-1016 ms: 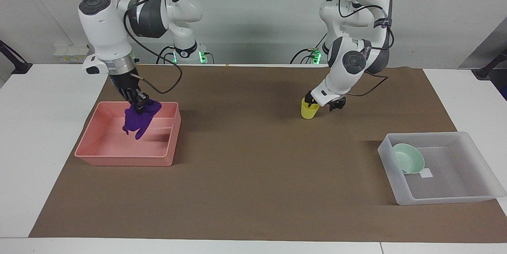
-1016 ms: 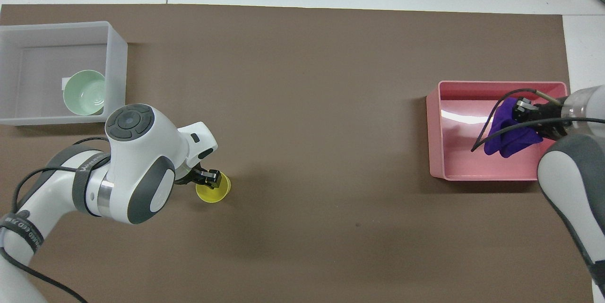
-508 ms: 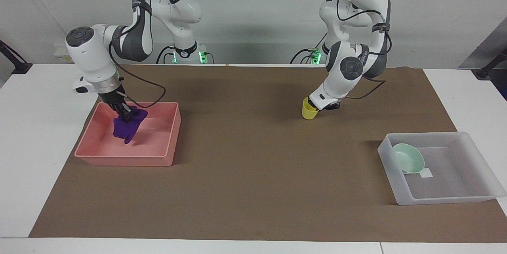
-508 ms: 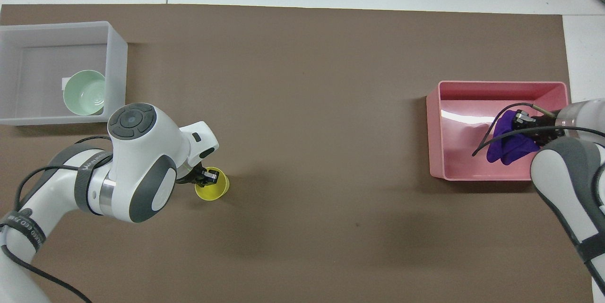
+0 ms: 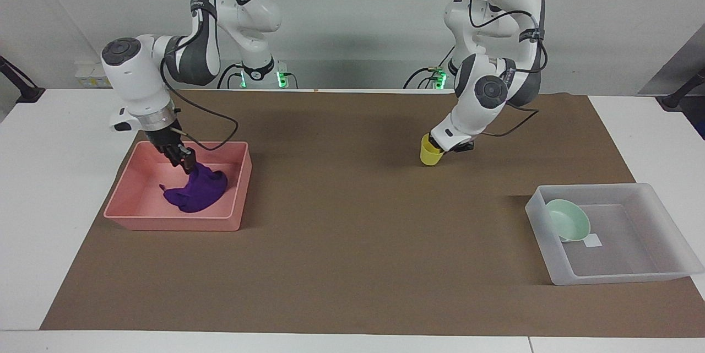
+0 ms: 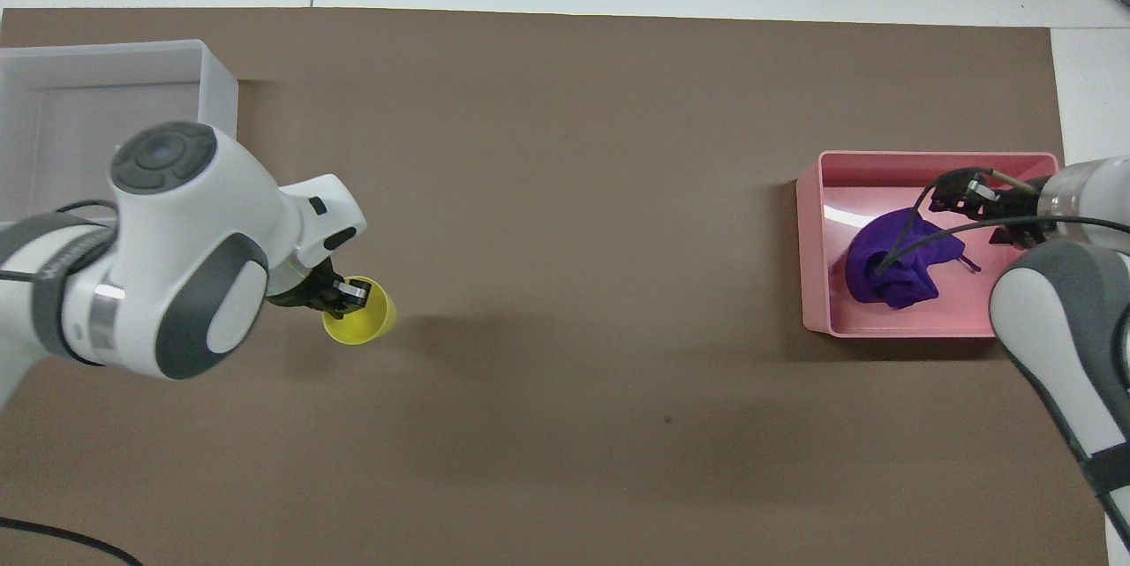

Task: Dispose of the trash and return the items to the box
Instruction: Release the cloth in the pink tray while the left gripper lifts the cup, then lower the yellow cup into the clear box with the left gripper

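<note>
The purple cloth trash (image 5: 198,194) (image 6: 887,270) lies heaped on the floor of the pink bin (image 5: 176,223) (image 6: 808,248). Well above the cloth's top my right gripper (image 5: 186,161) (image 6: 984,213) hangs open, holding nothing. The yellow cup (image 5: 429,153) (image 6: 357,325) is tilted a little, with my left gripper (image 5: 438,146) (image 6: 344,294) shut on its rim, one finger inside. Its base is clear of the mat. The mint-green bowl (image 5: 568,220) leans inside the frosted box (image 5: 600,188) (image 6: 212,71); in the overhead view the left arm hides the bowl.
A brown mat (image 5: 352,243) covers the table between the pink bin at the right arm's end and the box at the left arm's end. White tabletop (image 5: 55,177) borders the mat.
The right gripper opened and the cloth dropped from it into the pink bin. The left gripper shut on the cup's rim and moved it toward the box.
</note>
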Motion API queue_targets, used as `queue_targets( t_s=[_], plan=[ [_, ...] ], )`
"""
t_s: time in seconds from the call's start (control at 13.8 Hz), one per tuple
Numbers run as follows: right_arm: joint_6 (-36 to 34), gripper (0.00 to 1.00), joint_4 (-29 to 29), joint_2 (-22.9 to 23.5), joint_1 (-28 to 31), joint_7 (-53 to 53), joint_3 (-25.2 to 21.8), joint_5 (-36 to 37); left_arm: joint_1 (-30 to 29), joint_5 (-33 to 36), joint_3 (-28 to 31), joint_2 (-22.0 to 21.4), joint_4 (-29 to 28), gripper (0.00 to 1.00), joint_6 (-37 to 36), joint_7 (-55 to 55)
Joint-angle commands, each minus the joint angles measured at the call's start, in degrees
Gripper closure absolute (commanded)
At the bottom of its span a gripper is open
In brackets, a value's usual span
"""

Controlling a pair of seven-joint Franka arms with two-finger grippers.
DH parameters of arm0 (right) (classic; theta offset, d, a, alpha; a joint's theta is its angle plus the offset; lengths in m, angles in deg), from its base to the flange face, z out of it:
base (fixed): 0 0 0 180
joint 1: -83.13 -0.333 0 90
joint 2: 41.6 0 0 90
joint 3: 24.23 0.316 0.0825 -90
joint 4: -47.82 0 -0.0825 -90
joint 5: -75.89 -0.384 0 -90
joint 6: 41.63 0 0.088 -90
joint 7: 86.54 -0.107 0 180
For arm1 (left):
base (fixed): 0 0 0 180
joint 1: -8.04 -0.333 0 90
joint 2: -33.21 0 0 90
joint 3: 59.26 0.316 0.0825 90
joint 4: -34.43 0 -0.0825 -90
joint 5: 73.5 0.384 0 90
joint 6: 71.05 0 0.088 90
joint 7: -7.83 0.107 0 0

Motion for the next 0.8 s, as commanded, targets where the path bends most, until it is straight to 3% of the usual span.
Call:
queue_targets(
  t_s=[0.0,0.36,0.58,0.73],
  plan=[
    [-11.9,0.0,-10.5,0.6,-1.8,0.9,0.7,0.4,-6.3,3.7,-0.2,1.1,9.1,1.0,-4.4,5.6],
    [-24.7,0.0,-22.2,0.6,-5.0,0.4,0.8,-0.2,-19.7,3.9,-0.2,7.2,20.0,1.0,-3.5,22.0],
    [-32.1,0.0,-29.9,3.6,-6.2,0.3,0.8,0.4,-26.5,3.5,-0.2,10.7,23.6,1.0,-2.0,31.3],
    [-32.3,0.0,-29.2,3.7,-5.8,0.8,0.7,-0.3,-27.9,3.1,-0.3,12.0,23.9,1.0,-1.3,32.4]
  ],
)
